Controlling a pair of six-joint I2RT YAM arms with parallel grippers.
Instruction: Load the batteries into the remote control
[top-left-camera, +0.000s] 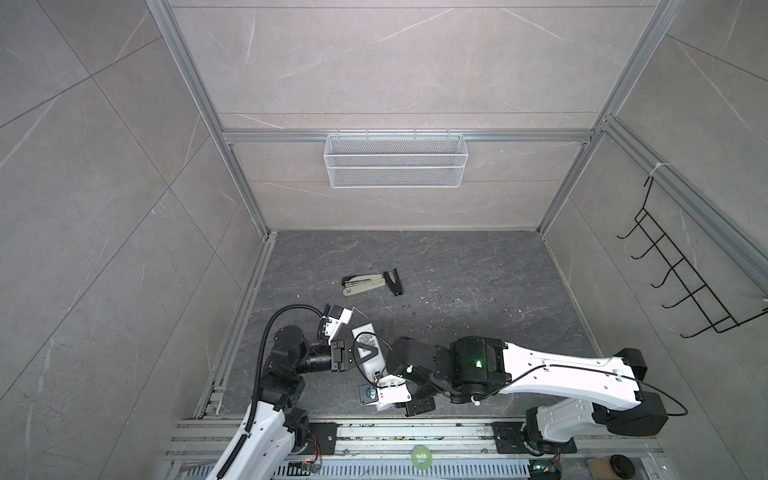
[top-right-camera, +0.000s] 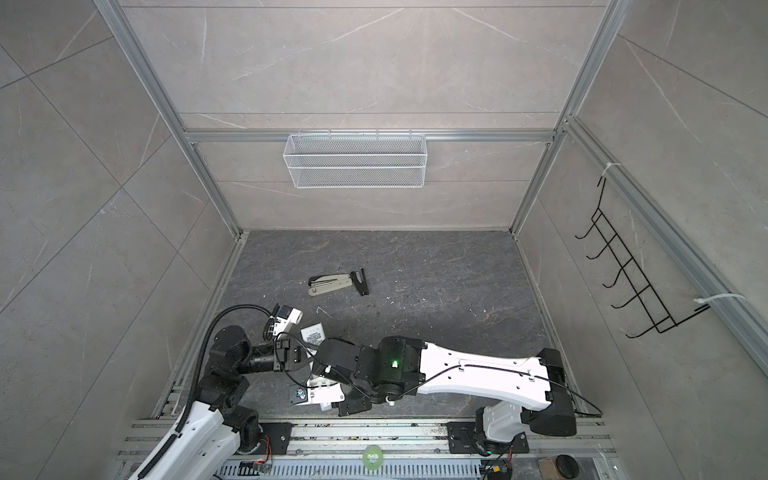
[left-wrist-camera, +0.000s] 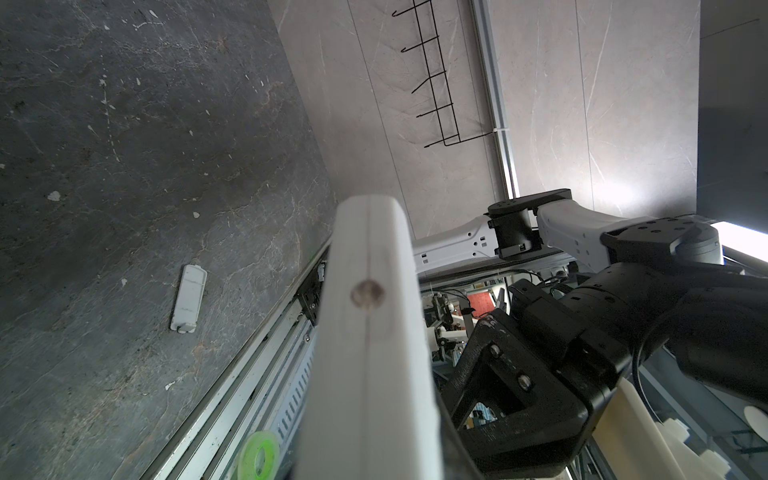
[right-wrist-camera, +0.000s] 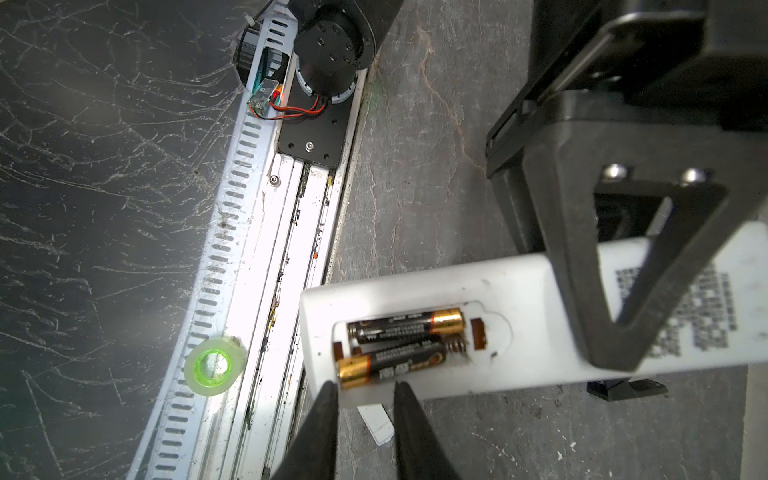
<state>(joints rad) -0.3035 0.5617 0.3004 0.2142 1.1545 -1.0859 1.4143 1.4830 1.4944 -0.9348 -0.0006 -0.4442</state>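
The white remote control (top-left-camera: 362, 333) is held off the floor, label side up, and my left gripper (top-left-camera: 365, 354) is shut across its middle. In the right wrist view its battery bay is uncovered and the two batteries lie in it side by side: one (right-wrist-camera: 405, 328) with its copper end toward the label, the other (right-wrist-camera: 390, 361) reversed and slightly slanted. My right gripper (right-wrist-camera: 365, 388) hovers just off the bay end of the remote (right-wrist-camera: 519, 299), jaws a little apart with nothing between them. In the left wrist view the remote (left-wrist-camera: 370, 332) shows edge-on.
A small white cover (left-wrist-camera: 189, 299) lies on the dark floor. A beige stapler (top-left-camera: 361, 284) and a black piece (top-left-camera: 394, 282) lie farther back. A green tape roll (right-wrist-camera: 214, 365) sits on the front rail. A wire basket (top-left-camera: 395, 160) and hook rack (top-left-camera: 685, 274) hang on the walls.
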